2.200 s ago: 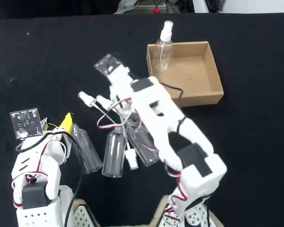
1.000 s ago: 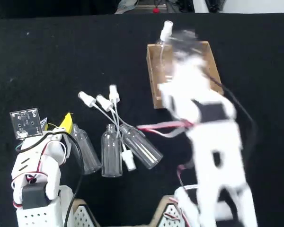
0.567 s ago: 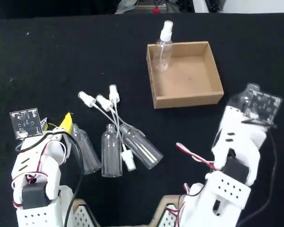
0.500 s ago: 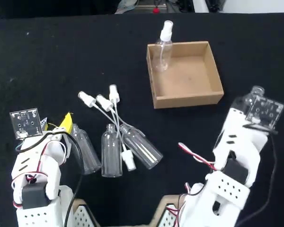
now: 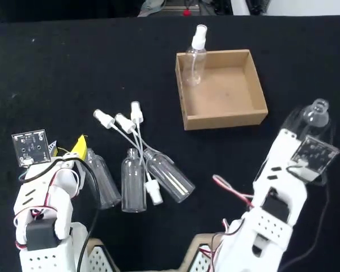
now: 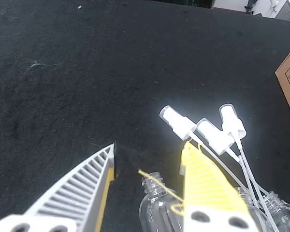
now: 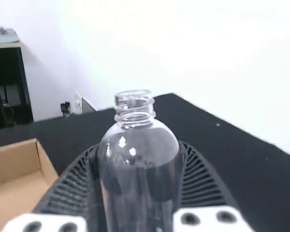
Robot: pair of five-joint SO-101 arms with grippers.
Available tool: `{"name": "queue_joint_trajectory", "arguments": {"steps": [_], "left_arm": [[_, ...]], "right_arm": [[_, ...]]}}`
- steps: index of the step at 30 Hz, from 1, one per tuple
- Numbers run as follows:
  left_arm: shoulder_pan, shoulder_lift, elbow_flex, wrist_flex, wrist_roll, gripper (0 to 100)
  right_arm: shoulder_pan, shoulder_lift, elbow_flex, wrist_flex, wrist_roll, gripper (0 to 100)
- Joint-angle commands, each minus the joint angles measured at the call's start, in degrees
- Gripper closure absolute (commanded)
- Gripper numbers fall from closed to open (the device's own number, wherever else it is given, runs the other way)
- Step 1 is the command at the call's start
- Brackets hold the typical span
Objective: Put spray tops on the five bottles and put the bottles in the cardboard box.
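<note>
Bottle (image 5: 317, 112), uncapped, is being pinched upright by the right pincer (image 7: 138, 149), neck exposed for capping; left pincer (image 6: 149, 147) is hanging spread.

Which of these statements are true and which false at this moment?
1. The right gripper holds a bottle with no spray top. True.
2. The cardboard box holds three bottles. False: a single capped bottle stands in one corner of it.
3. Three uncapped bottles lie on the table. True.
4. The left gripper is shut on a spray top. False: it is open, with nothing between its fingers.
</note>
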Motion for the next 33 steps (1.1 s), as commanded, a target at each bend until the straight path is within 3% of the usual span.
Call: {"name": "queue_joint_trajectory", "arguments": {"steps": [1, 5, 12, 15, 24, 30, 33], "left_arm": [[-0.13, -0.26, -1.27, 0.09, -0.18, 78], [-0.13, -0.26, -1.27, 0.09, -0.18, 78], [4.00, -0.26, -0.66, 0.09, -0.26, 78], [5.85, -0.26, 0.57, -0.18, -0.53, 78], [5.93, -0.26, 0.66, -0.18, -0.62, 78], [5.93, -0.26, 0.57, -0.18, -0.62, 78], [5.85, -0.26, 0.48, -0.18, -0.62, 78]], "right_arm": [[1.14, 13.23, -14.29, -2.11, -0.79, 93.4], [3.08, 29.93, -22.55, -4.48, -0.79, 93.4], [4.40, 52.35, -16.31, -40.00, -0.35, 93.5], [4.31, 61.76, -16.40, -50.29, -0.70, 93.5], [4.48, 89.19, -26.24, -63.91, -0.35, 93.4], [3.43, 105.10, -28.09, -85.01, -0.18, 93.1], [1.58, 110.81, -27.56, -88.70, 7.21, 93.0]]}}
